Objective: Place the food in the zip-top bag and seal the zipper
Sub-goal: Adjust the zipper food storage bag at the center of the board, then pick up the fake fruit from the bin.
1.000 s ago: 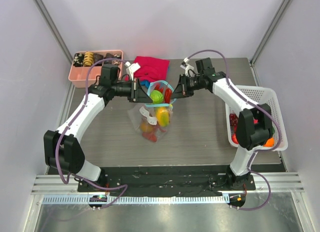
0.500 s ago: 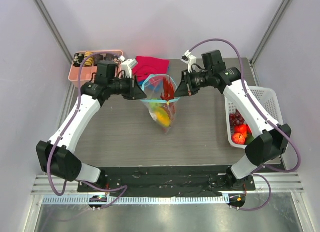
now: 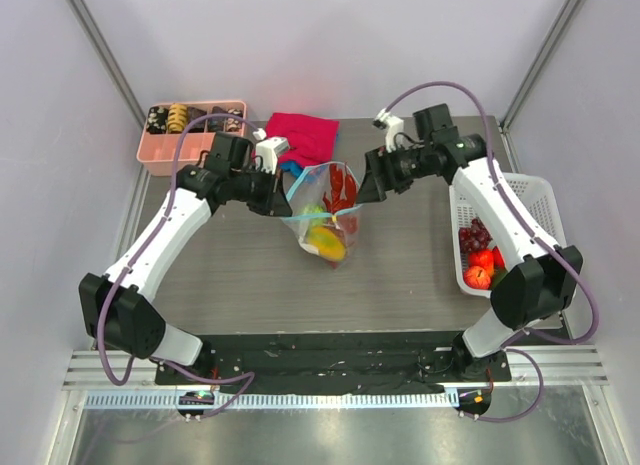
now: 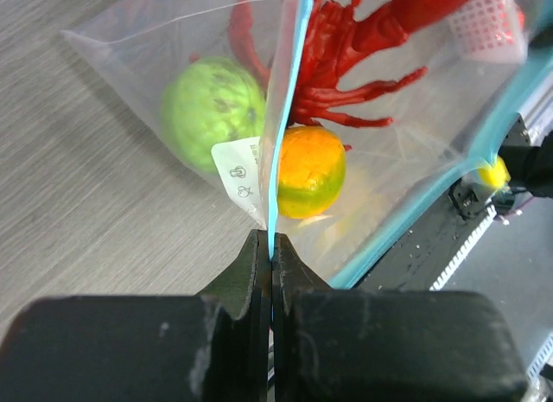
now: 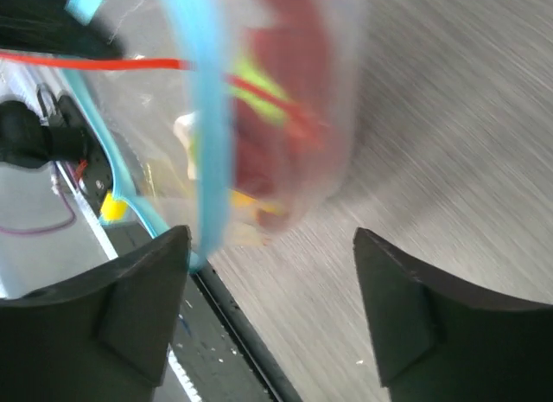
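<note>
Top external view: my left gripper (image 3: 283, 200) pinches the teal zipper (image 4: 278, 160) of the zip-top bag (image 3: 318, 217) at mid-table (image 3: 230, 275), lobster (image 3: 342, 190) and fruits (image 3: 327, 237) inside. My right gripper (image 5: 270, 242) stands released just beside it.

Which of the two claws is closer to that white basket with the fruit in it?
Right. The open right gripper is between the zip-top bag and the white mesh basket; the left gripper, shut on the zipper, is across the bag, farther away.
</note>
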